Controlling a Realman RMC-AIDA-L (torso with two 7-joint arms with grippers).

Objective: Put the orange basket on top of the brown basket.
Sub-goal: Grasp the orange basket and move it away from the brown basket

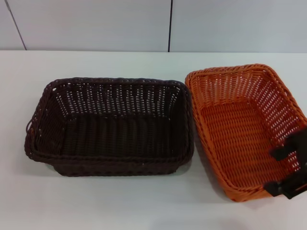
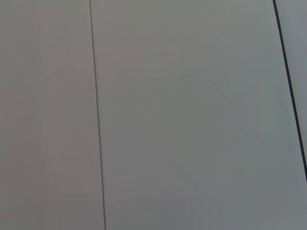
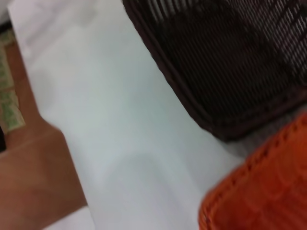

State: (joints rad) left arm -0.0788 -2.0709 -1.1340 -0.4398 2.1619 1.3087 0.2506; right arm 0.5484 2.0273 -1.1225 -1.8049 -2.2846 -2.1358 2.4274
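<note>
The brown basket point(image 1: 110, 127) stands on the white table, left of centre in the head view. The orange basket point(image 1: 244, 129) stands close beside it on the right, turned a little askew, with a narrow gap between them. My right gripper point(image 1: 283, 167) is at the orange basket's near right corner. Its two black fingers point(image 1: 287, 145) are apart, one over the inner right wall and one at the near rim. In the right wrist view a corner of the brown basket point(image 3: 225, 62) and a corner of the orange basket point(image 3: 264, 191) show. My left gripper is out of view.
The white table point(image 1: 120, 201) runs back to a grey panelled wall point(image 1: 96, 24). The left wrist view shows only wall panels point(image 2: 192, 115). The right wrist view shows the table's edge and brown floor point(image 3: 33, 177) beyond it.
</note>
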